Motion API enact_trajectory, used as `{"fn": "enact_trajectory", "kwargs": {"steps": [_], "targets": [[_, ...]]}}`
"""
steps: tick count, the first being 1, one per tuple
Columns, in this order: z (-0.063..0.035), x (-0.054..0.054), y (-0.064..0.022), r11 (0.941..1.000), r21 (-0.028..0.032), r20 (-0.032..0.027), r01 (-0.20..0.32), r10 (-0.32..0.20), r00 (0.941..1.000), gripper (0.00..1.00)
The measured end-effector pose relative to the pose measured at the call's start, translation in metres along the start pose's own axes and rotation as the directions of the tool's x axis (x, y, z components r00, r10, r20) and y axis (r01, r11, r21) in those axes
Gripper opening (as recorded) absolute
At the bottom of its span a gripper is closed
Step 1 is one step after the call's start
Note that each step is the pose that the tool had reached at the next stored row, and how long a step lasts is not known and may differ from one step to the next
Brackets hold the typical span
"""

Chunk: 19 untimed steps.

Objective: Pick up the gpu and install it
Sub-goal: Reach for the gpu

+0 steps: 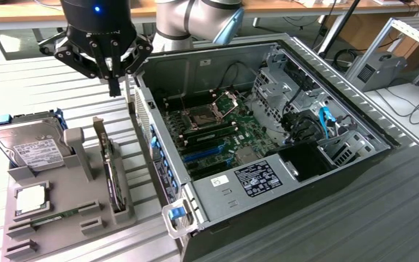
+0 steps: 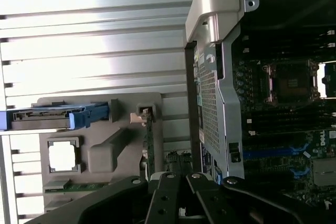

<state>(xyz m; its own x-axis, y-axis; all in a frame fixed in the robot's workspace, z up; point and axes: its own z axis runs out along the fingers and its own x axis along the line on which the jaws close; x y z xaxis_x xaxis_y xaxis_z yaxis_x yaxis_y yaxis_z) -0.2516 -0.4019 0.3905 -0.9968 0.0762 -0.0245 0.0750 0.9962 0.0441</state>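
Dark gpu (image 1: 112,170), stood on edge at the edge of the grey holder (image 1: 58,240) nearest the case (image 1: 187,68); shut, empty jaws are held above, squaring to the card being judged essential.

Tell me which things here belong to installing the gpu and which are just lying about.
Job: gpu standing on edge in the grey holder; shut gripper above it; open computer case.
Lying about: hard drive; processor chip; memory stick.
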Motion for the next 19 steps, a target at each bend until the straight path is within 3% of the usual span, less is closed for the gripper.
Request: {"fn": "enact_trajectory", "kwargs": {"steps": [7, 15, 19], "targets": [[-0.0002, 0.0, -0.0059, 1.0, 0.0, 0.0, 0.0, 0.0, 1.0, 0.11], [-0.0006, 0.002, -0.0456, 1.0, -0.0001, 0.0, 0.0, 0.0, 1.0, 0.11], [-0.0007, 0.001, -0.0596, 1.0, 0.0001, 0.0, 0.0, 0.0, 1.0, 0.11]]}}
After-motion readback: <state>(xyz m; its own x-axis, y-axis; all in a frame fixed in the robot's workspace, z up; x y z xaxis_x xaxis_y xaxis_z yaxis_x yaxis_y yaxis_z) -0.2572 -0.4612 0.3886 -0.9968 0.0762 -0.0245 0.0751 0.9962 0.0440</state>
